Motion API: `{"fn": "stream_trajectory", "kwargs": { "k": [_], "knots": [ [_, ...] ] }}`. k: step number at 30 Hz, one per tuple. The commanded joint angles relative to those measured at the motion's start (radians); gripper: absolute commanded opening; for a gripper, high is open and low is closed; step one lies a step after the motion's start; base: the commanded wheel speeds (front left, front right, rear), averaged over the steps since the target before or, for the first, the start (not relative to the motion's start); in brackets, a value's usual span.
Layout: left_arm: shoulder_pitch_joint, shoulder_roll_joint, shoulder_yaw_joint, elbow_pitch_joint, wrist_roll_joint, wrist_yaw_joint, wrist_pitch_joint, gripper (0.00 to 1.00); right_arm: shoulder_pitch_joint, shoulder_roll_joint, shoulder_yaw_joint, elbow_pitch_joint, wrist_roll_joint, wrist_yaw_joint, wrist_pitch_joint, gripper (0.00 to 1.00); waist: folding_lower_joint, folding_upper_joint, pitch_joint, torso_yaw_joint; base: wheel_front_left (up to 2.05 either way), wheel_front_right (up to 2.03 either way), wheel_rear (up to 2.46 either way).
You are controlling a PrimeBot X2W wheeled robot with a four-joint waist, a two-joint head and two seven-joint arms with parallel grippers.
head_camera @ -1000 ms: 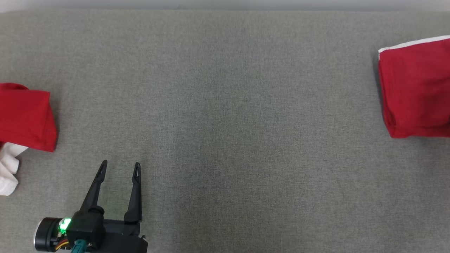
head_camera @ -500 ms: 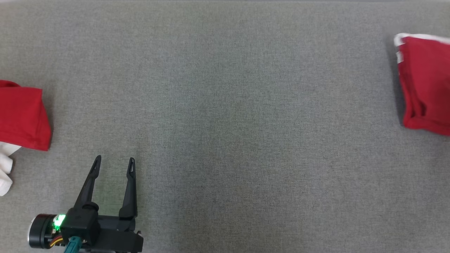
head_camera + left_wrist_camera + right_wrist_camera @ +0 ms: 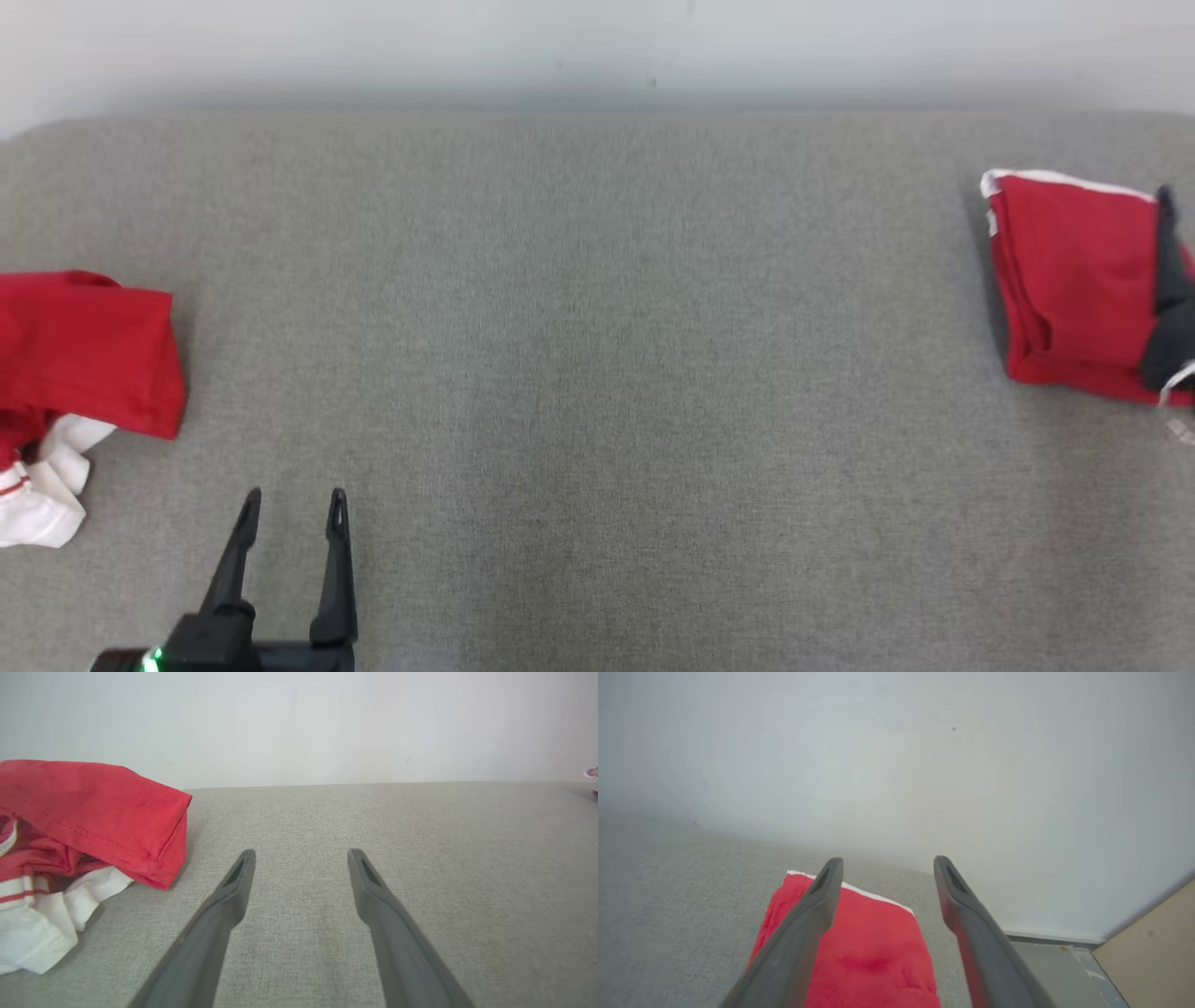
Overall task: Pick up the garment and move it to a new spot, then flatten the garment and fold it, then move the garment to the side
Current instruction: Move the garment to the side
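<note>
The grey fabric surface (image 3: 597, 373) spans the head view, with a pale wall (image 3: 597, 47) along its far edge. The garment (image 3: 1074, 280), red with white trim, lies folded in a neat block at the surface's right end. A loose heap of red and white clothes (image 3: 84, 364) sits at its left end. The right gripper (image 3: 885, 865) hangs over the surface's right end above the garment, jaws spread wide, holding nothing. The left gripper (image 3: 294, 499) stands near the surface's front edge, towards its left end, jaws likewise apart and empty.
</note>
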Motion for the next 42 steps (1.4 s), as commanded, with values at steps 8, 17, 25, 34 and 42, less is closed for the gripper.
{"fn": "stream_trajectory", "kwargs": {
  "k": [8,17,25,34,42],
  "knots": [
    [0.069,-0.006,0.012,0.000,-0.009,0.004,-0.003,1.00,0.290,0.185,-0.146,-0.318,-0.009,-0.003,-0.004,1.00,0.0001,0.0000,-0.123,-0.011,0.00,0.00,0.00],
    [0.109,-0.007,0.012,0.008,-0.008,0.010,-0.003,1.00,0.608,0.348,-0.126,-0.630,-0.020,-0.003,-0.004,1.00,0.0001,0.0000,-0.181,0.000,0.00,0.00,0.00],
    [0.138,-0.007,-0.003,0.010,-0.012,0.025,-0.003,1.00,0.787,0.432,-0.077,-0.721,-0.015,-0.003,-0.004,1.00,0.0001,0.0000,-0.215,0.001,0.00,0.00,0.00],
    [0.143,-0.006,-0.016,0.016,0.043,0.041,-0.003,1.00,0.883,0.467,-0.093,-0.753,-0.045,-0.003,-0.004,1.00,0.0001,0.0000,-0.221,0.001,0.00,0.00,0.00],
    [0.152,-0.006,-0.008,0.019,0.039,0.047,-0.003,1.00,0.885,0.470,-0.101,-0.742,-0.010,-0.003,-0.004,1.00,0.0001,0.0000,-0.221,0.002,0.00,0.00,0.00]
  ]
}}
